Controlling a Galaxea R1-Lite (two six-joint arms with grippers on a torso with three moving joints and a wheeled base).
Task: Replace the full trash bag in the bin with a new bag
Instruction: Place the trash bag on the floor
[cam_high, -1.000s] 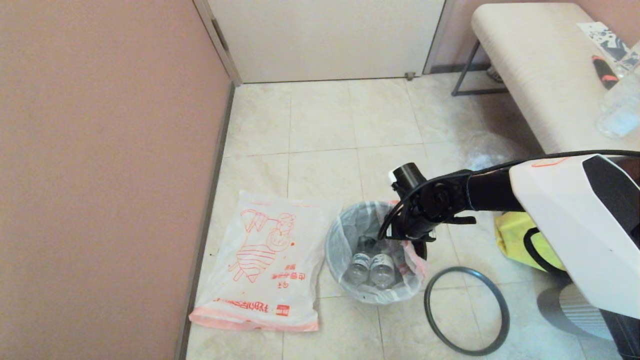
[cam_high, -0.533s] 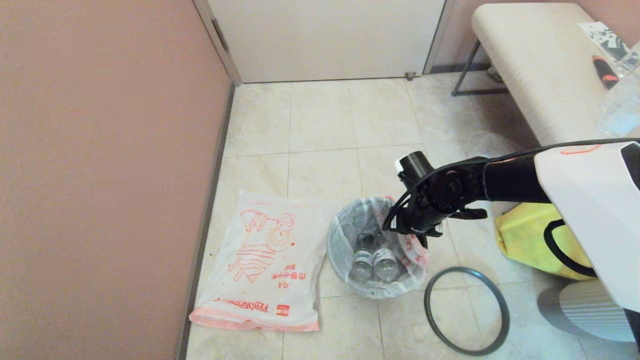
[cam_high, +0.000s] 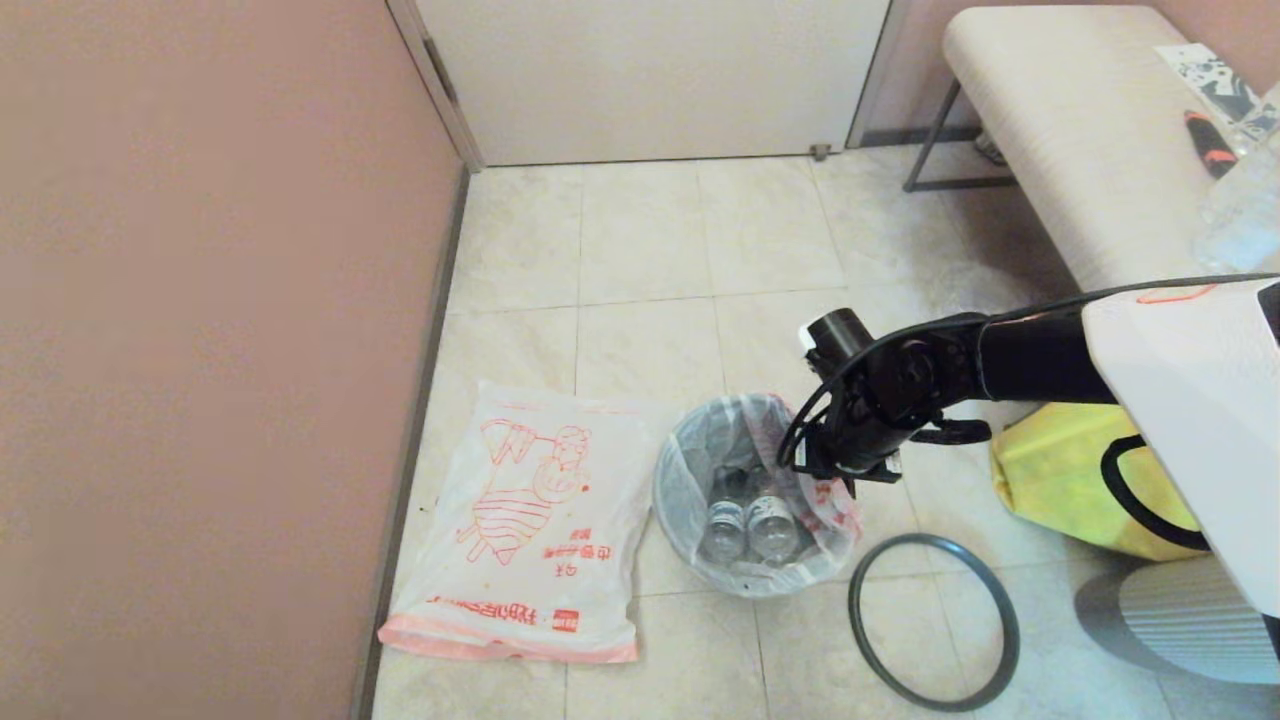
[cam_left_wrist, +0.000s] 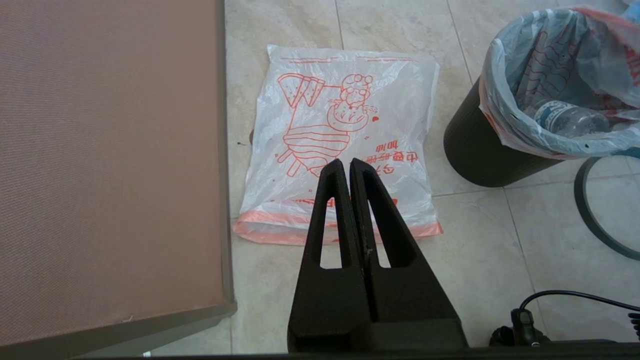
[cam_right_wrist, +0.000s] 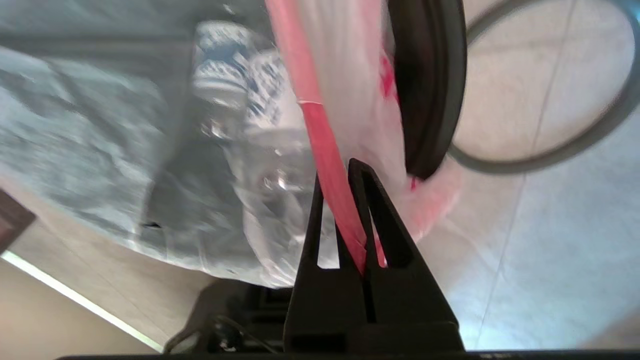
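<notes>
The full trash bag (cam_high: 745, 480) sits inside the black bin (cam_left_wrist: 477, 150) on the floor, its mouth folded over the bin's edge, clear bottles (cam_high: 748, 525) showing inside. My right gripper (cam_right_wrist: 340, 172) is shut on the bag's orange-red edge band (cam_right_wrist: 325, 150) at the right side of the bin (cam_right_wrist: 427, 75). The bin's grey hoop (cam_high: 932, 620) lies loose on the floor to the right. The new bag (cam_high: 520, 525) lies flat to the left of the bin. My left gripper (cam_left_wrist: 344, 165) hangs shut and empty above the new bag (cam_left_wrist: 345, 125).
A pink wall (cam_high: 200, 350) runs close along the left. A yellow tote (cam_high: 1075, 480) lies right of the bin, under my right arm. A cushioned bench (cam_high: 1080, 130) stands at the back right, a door (cam_high: 650, 70) behind.
My right gripper has shifted right and slightly up while holding the bag's edge, pulling that side of the bag outward. The bin has shifted slightly. The left arm is still.
</notes>
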